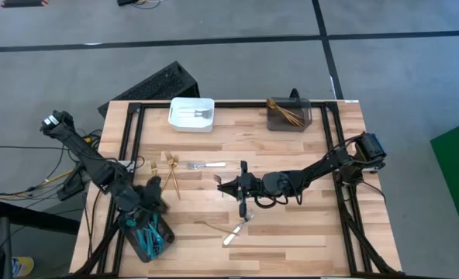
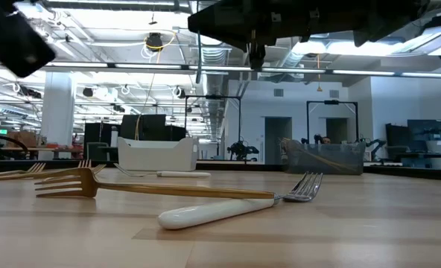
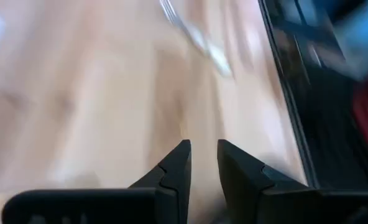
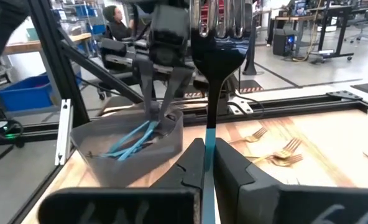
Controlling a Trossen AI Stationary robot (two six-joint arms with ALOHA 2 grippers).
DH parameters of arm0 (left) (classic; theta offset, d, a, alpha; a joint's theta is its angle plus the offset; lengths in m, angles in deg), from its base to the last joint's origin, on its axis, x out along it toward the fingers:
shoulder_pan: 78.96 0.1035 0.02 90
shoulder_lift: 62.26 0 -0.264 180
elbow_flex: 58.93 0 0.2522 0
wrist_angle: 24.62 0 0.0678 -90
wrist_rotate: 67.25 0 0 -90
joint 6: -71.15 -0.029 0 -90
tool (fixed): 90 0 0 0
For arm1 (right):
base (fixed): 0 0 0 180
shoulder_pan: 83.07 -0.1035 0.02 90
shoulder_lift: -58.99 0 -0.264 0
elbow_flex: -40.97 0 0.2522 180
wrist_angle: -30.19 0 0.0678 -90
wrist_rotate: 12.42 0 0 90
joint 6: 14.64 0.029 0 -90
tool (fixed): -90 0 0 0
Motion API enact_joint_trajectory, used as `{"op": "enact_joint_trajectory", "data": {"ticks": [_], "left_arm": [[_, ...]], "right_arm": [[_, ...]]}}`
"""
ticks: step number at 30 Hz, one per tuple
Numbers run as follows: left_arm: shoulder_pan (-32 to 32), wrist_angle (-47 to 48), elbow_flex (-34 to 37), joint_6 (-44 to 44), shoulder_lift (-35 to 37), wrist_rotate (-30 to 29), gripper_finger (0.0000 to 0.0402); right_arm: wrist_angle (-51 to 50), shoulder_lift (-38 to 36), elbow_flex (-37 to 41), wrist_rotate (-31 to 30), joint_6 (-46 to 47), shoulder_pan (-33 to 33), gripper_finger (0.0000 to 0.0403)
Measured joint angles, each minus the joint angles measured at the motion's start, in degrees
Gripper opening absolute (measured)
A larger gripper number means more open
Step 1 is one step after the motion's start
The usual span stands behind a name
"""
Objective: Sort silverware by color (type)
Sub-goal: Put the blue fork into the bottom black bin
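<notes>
We see a light wooden table [image 1: 291, 240] with two dark robot arms over it. The right gripper [image 4: 207, 163] hangs over the middle of the table, and its fingers are pinched tight on the blue handle of a shiny silver fork with a bright blue handle [image 4: 215, 46], which stands straight up between them. The left gripper [image 3: 202, 155] is at the near left corner, right over a dark grey box with blue-handled silverware inside [image 1: 146, 236]. Its two fingers are close together with a small gap, and we see nothing between them. On the table lies a fork with a white handle [image 1: 237, 230], near the front, just below the right gripper. A thin gold fork [image 2: 86, 184] lies across it in the low view. Another white-handled fork [image 1: 206, 165] lies closer to the middle. A few more gold forks [image 1: 170, 167] lie near the left gripper. At the far side of the table a white box with silver pieces in it [image 1: 191, 114] sits to the left, and a dark grey box with gold pieces in it [image 1: 288, 115] sits to the right, well apart from each other.
</notes>
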Motion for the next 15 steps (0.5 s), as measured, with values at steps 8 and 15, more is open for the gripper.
{"op": "enact_joint_trajectory", "data": {"ticks": [8,15], "left_arm": [[2.72,-12.57,-0.07,-6.42,-11.37,-1.96,0.0067],[2.17,-20.68,-0.12,-3.54,-26.6,22.91,0.0067]], "right_arm": [[-0.45,0.0,0.0,-0.01,-0.03,0.1,0.0034],[-0.55,0.0,0.0,0.01,-0.06,-0.12,0.0034]]}}
